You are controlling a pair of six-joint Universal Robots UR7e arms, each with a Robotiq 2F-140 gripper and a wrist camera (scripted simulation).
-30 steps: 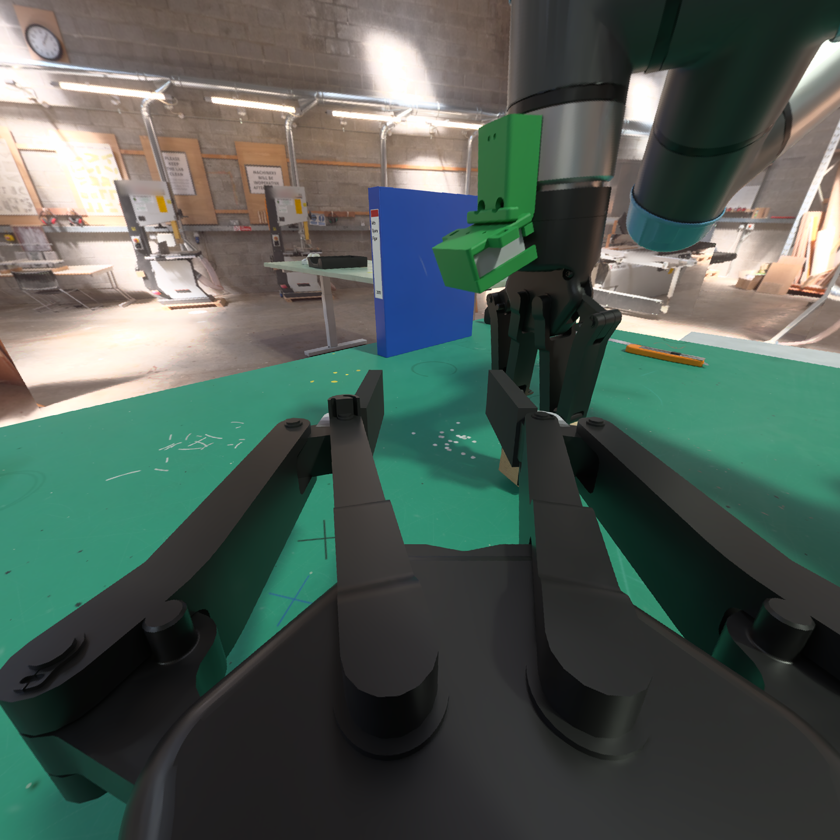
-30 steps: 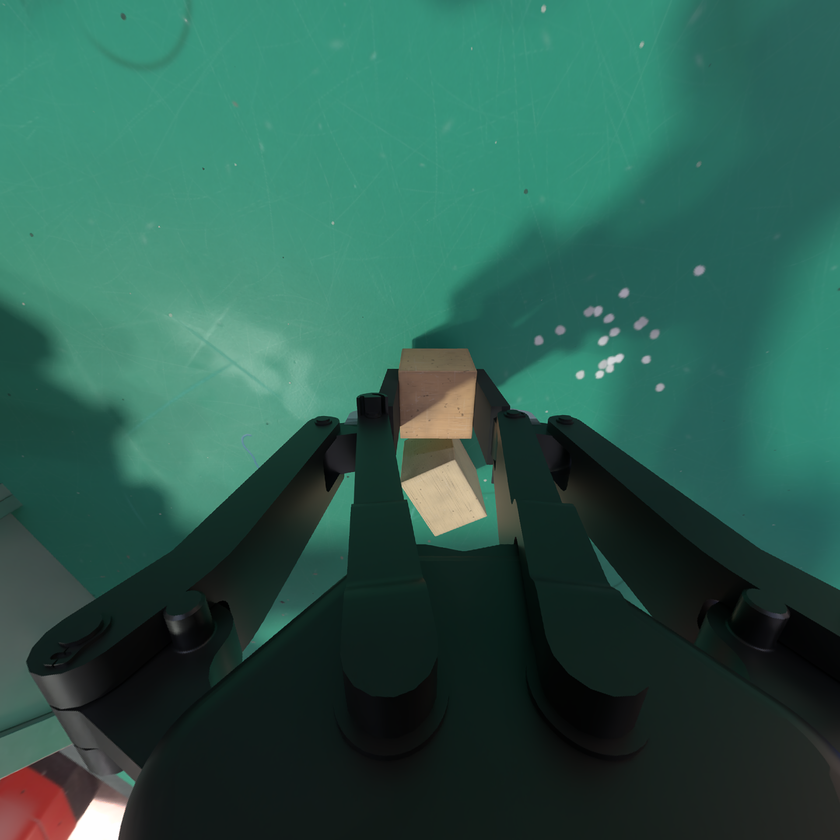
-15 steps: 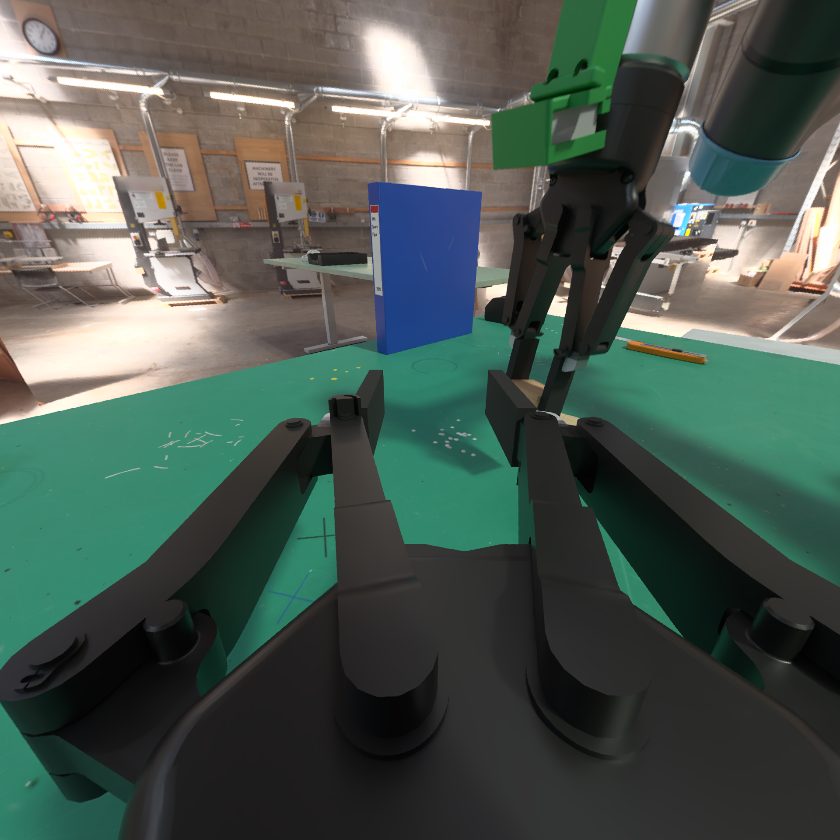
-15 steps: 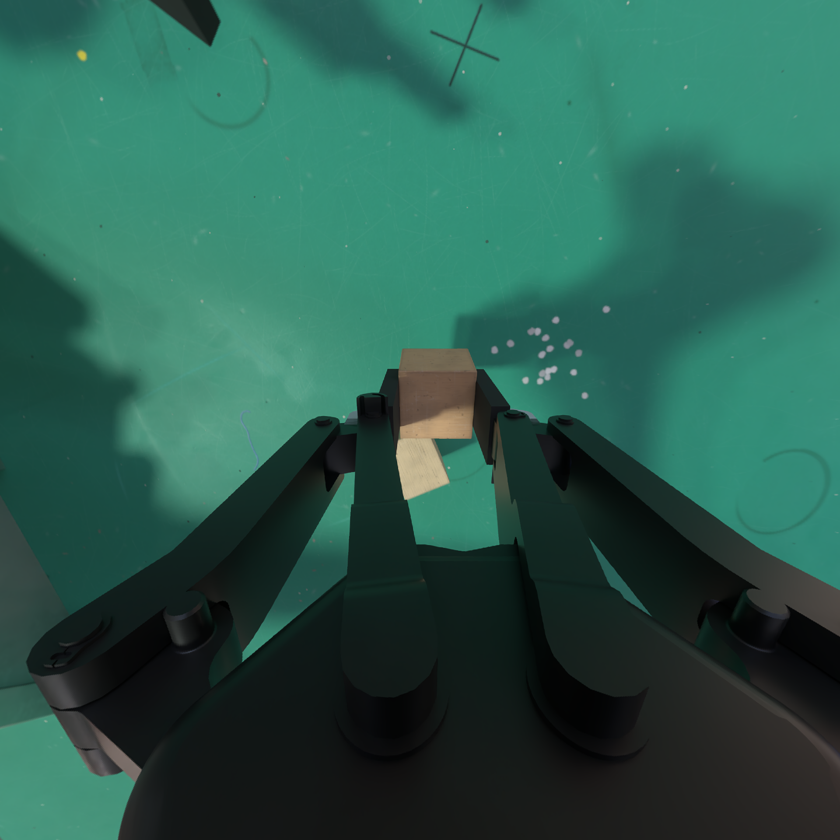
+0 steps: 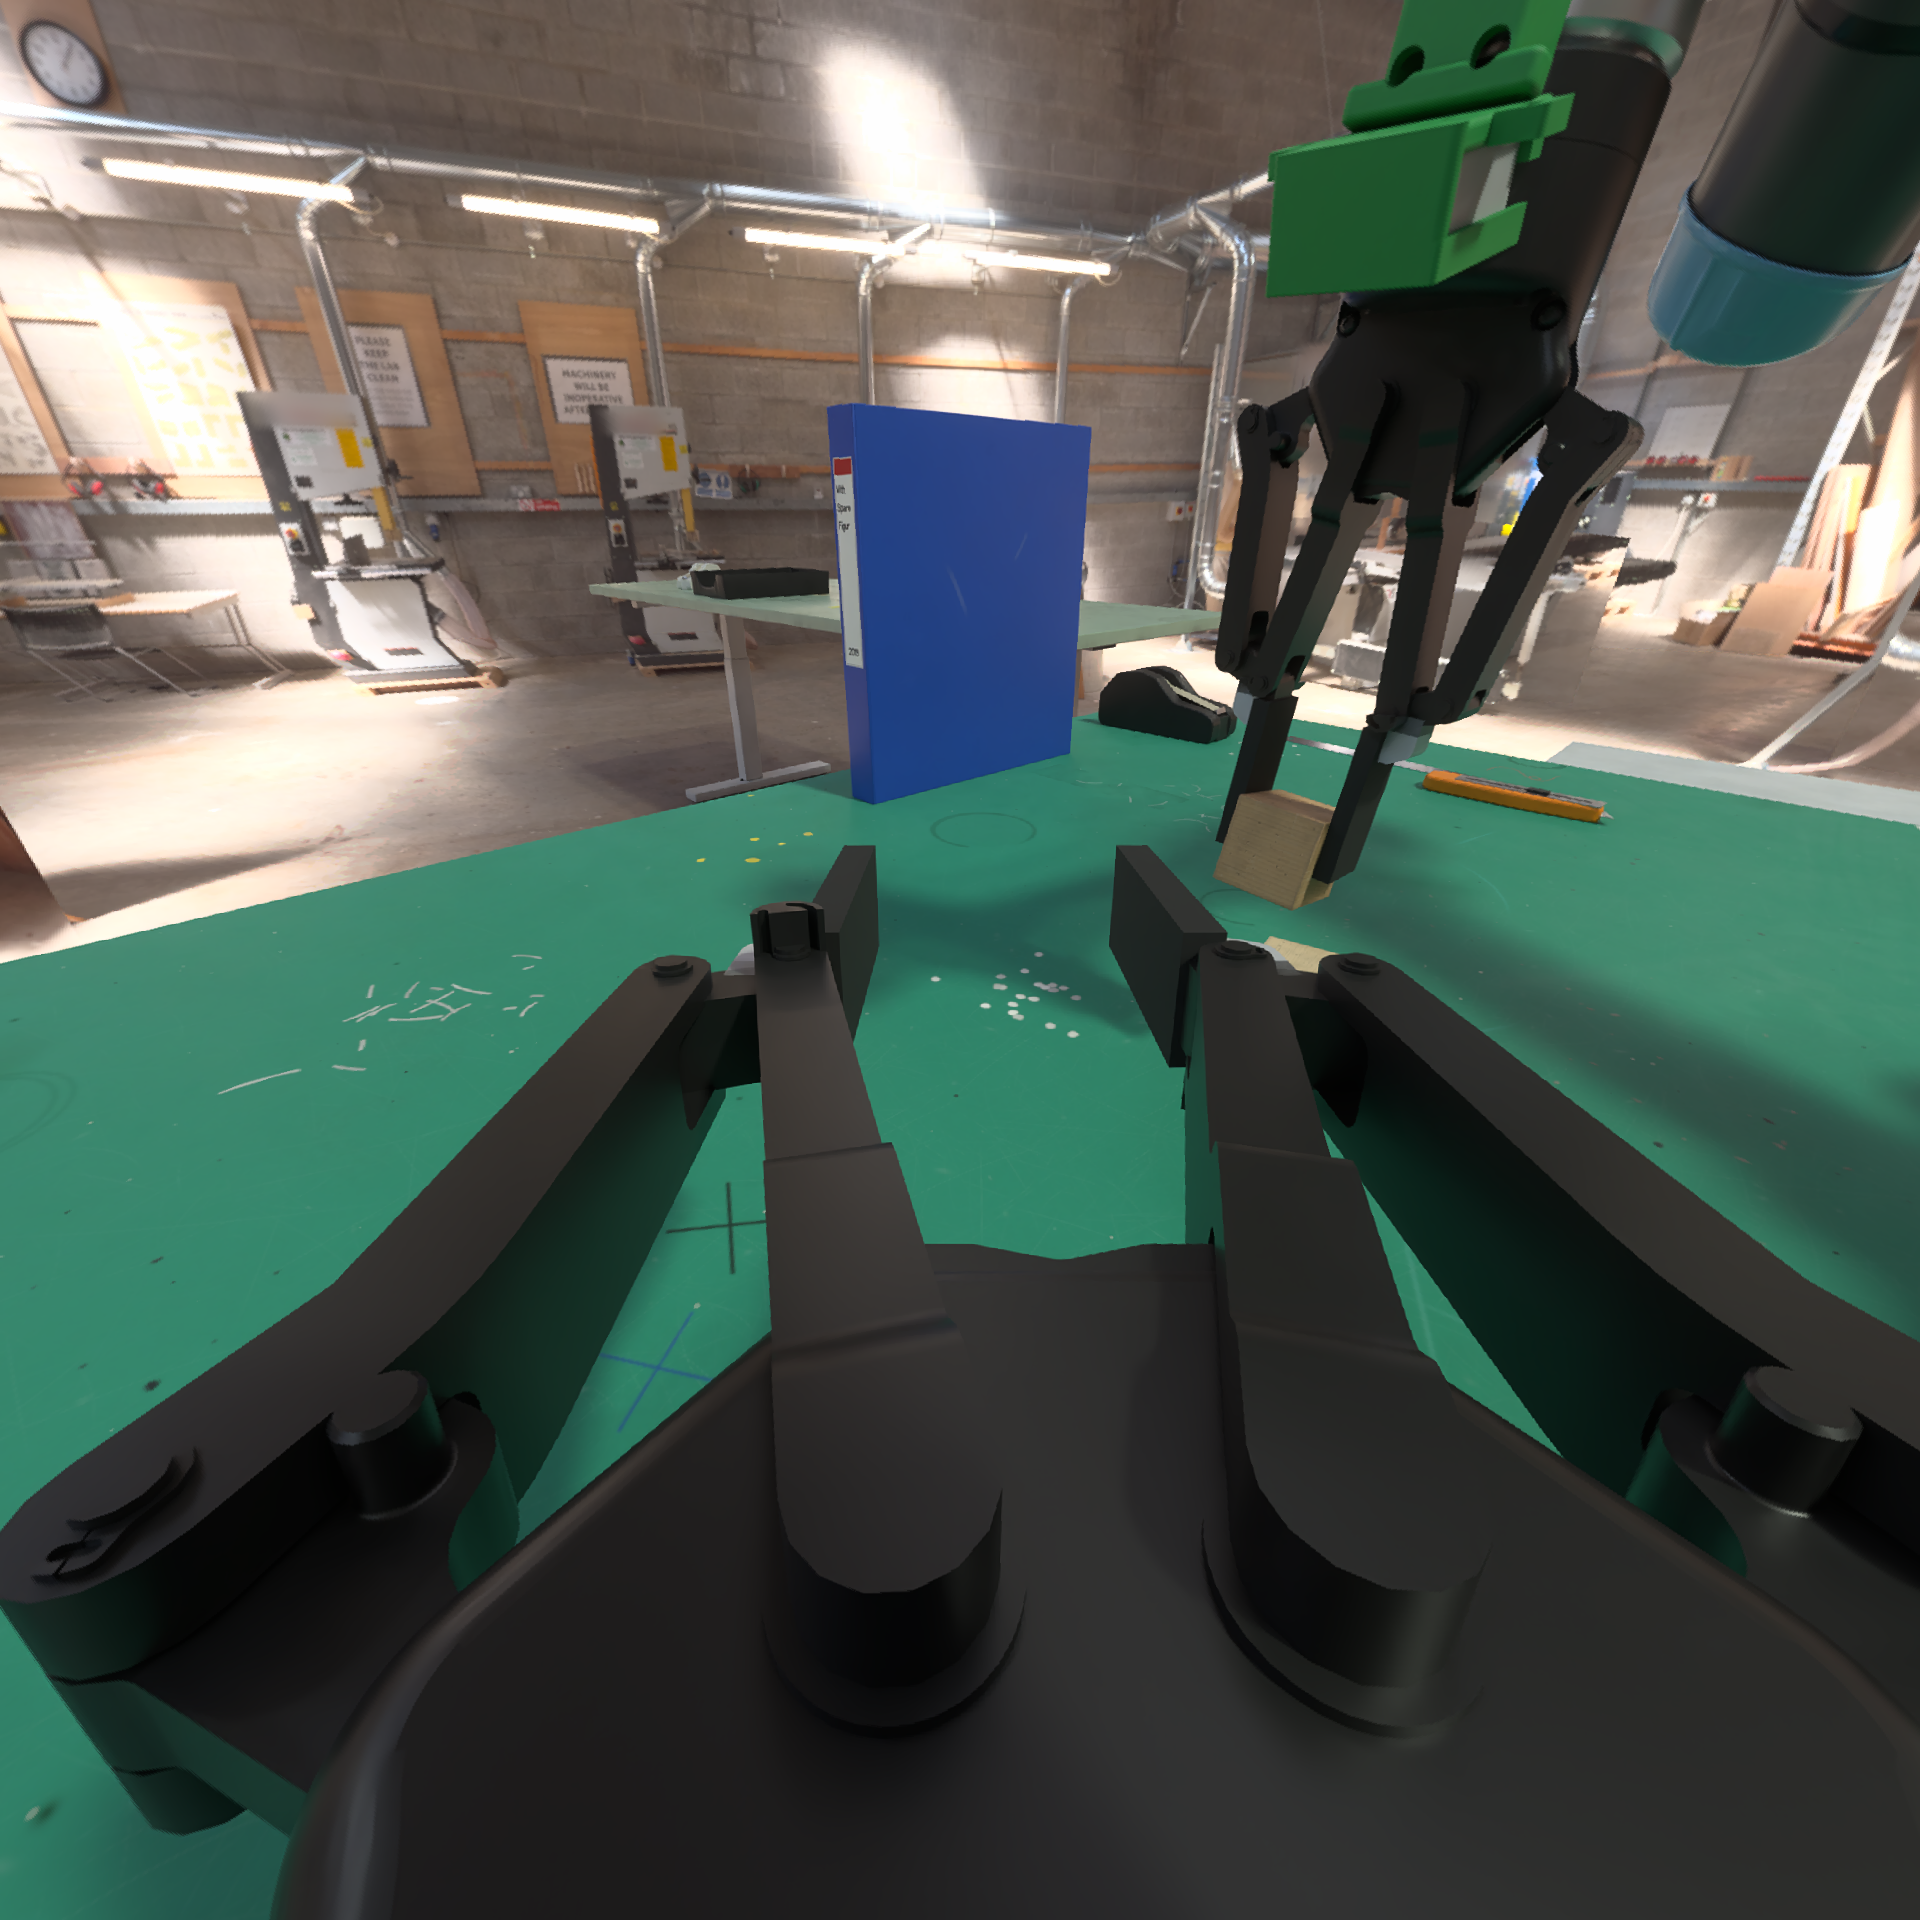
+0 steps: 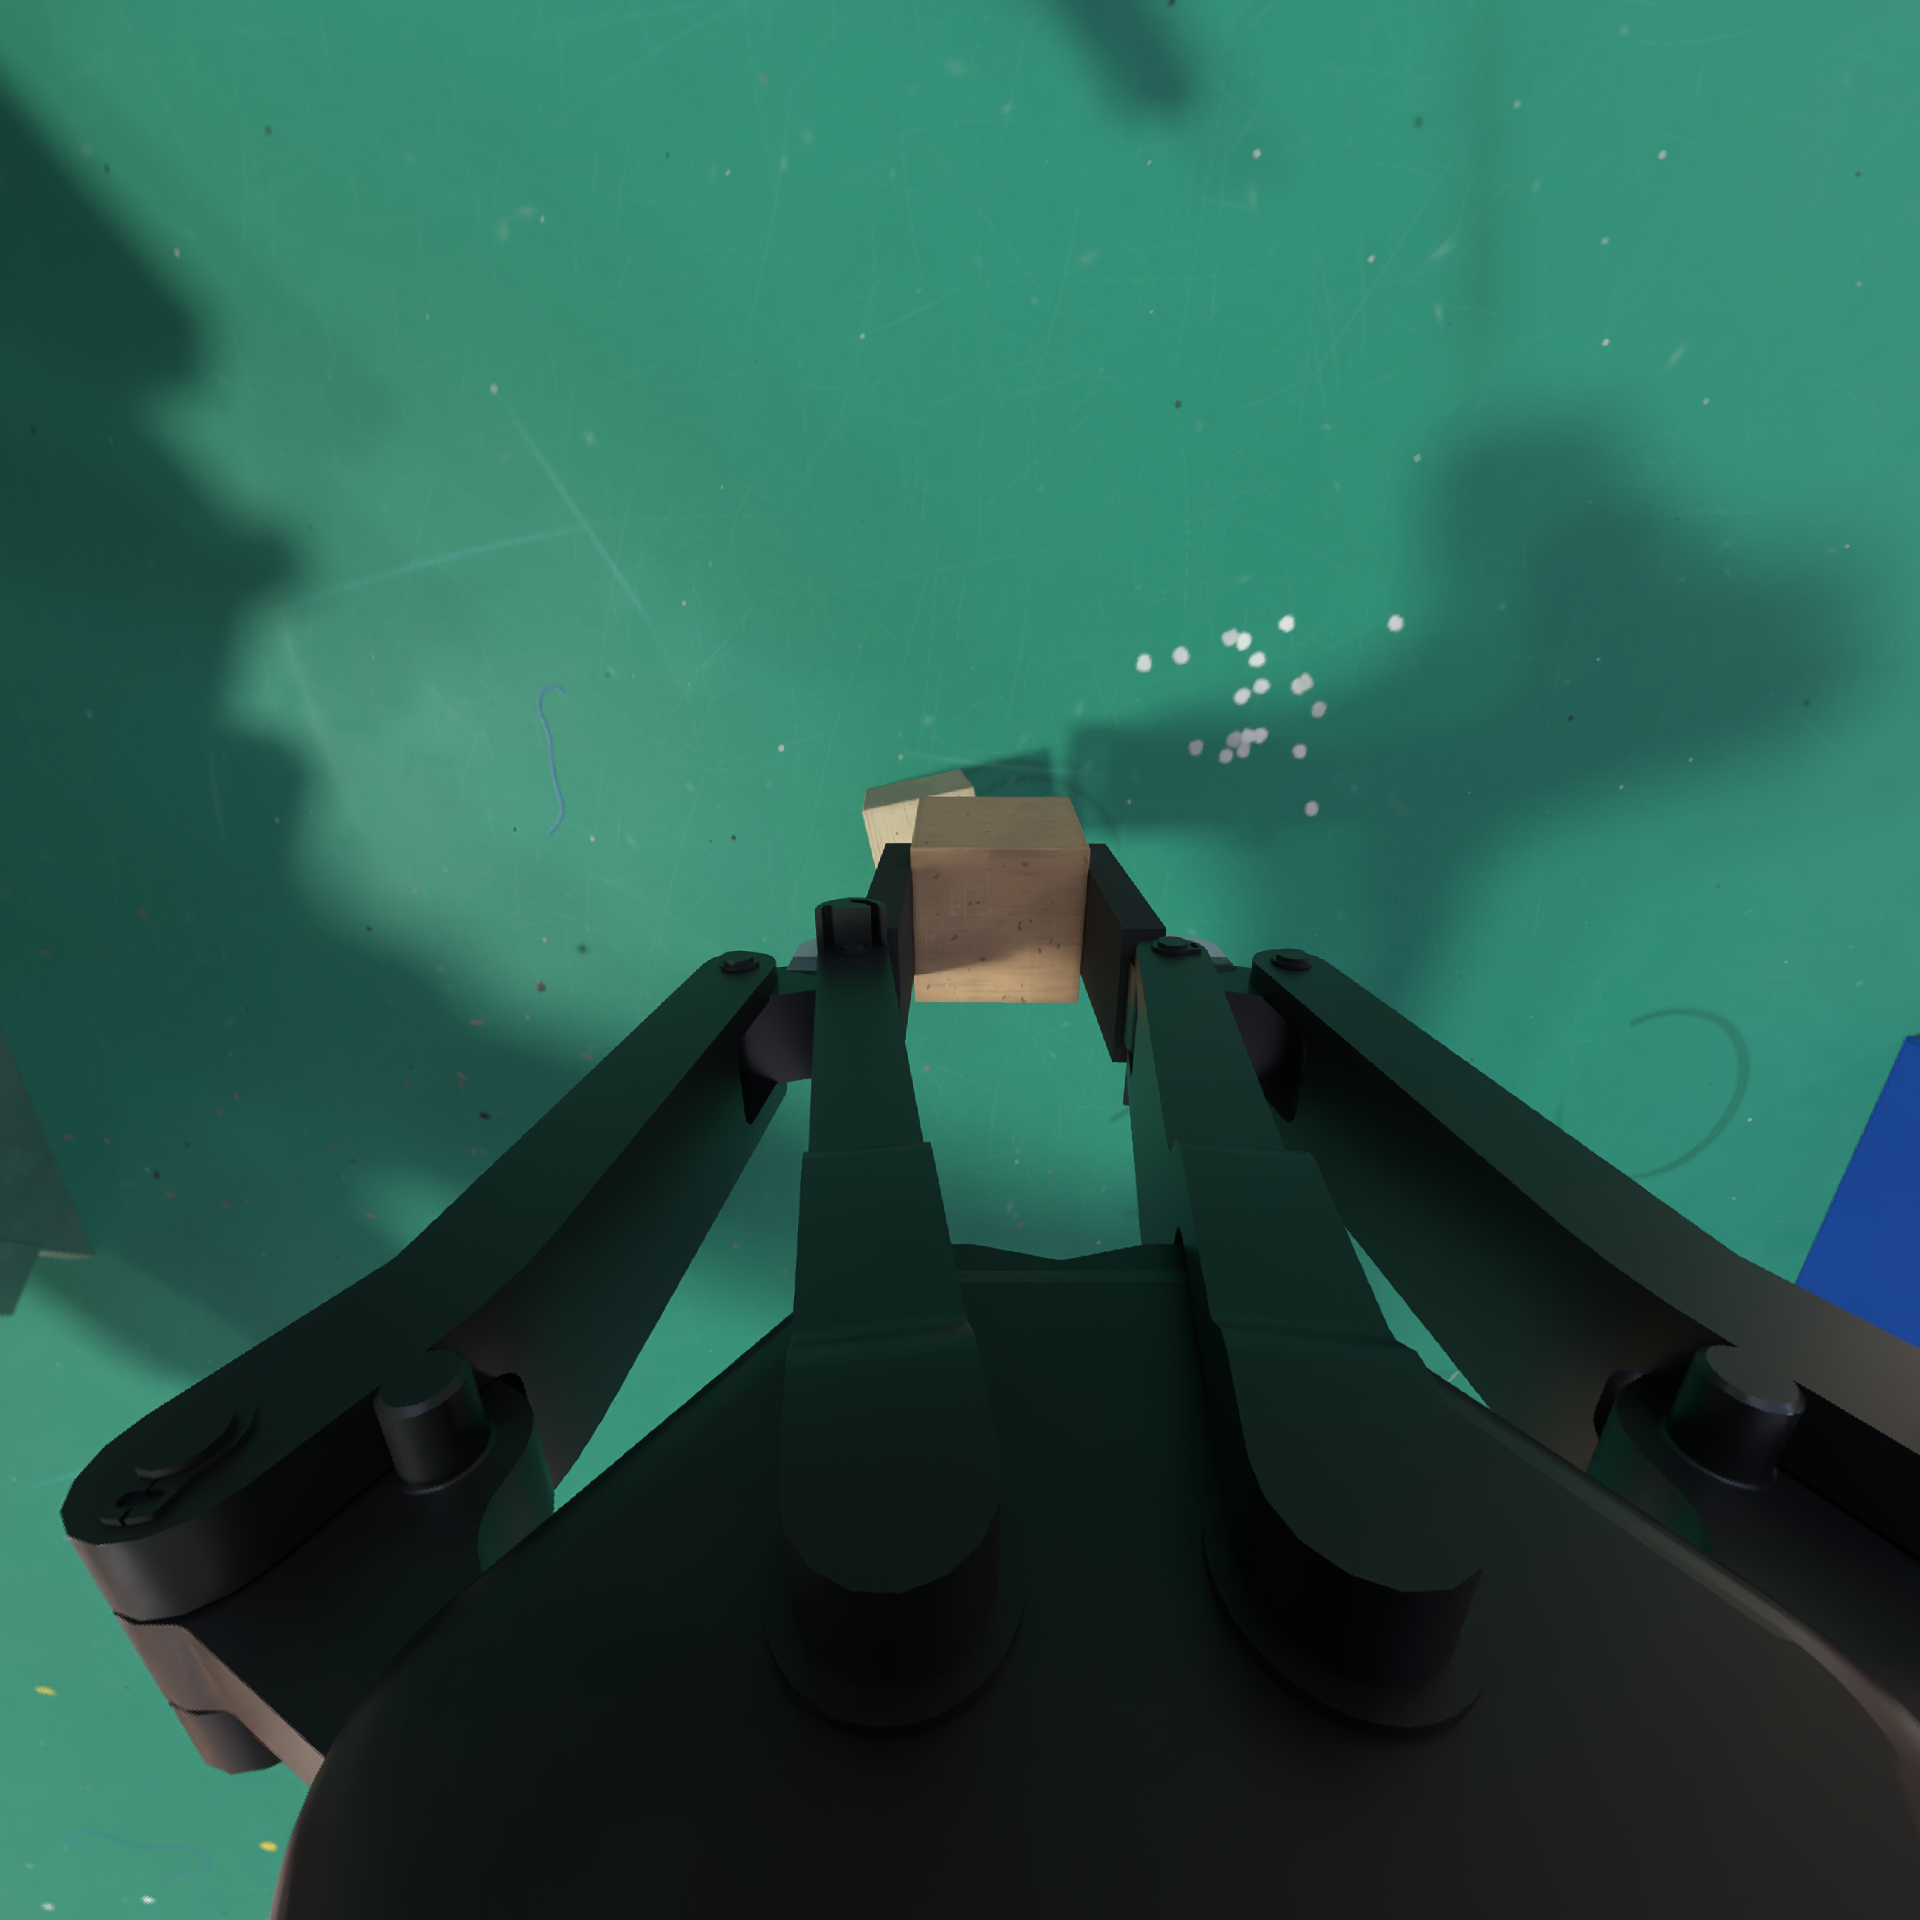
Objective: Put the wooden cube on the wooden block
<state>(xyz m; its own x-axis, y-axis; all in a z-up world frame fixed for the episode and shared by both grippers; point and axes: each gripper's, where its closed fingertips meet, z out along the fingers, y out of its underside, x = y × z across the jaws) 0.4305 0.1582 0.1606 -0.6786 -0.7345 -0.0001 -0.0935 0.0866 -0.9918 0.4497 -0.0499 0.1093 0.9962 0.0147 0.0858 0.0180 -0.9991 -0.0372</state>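
aloft, pale speckled wooden cube [image 6: 997,912] between right gripper [image 6: 1000,925] pads

1. Grey block wall [image 5: 727,83] rises far ahead of the hand, a round clock [image 5: 64,62] high left.
2. Fluorescent strip lights [image 5: 561,213] hang overhead.
3. Bandsaws [image 5: 343,540] stand on the concrete floor [image 5: 364,790], left.
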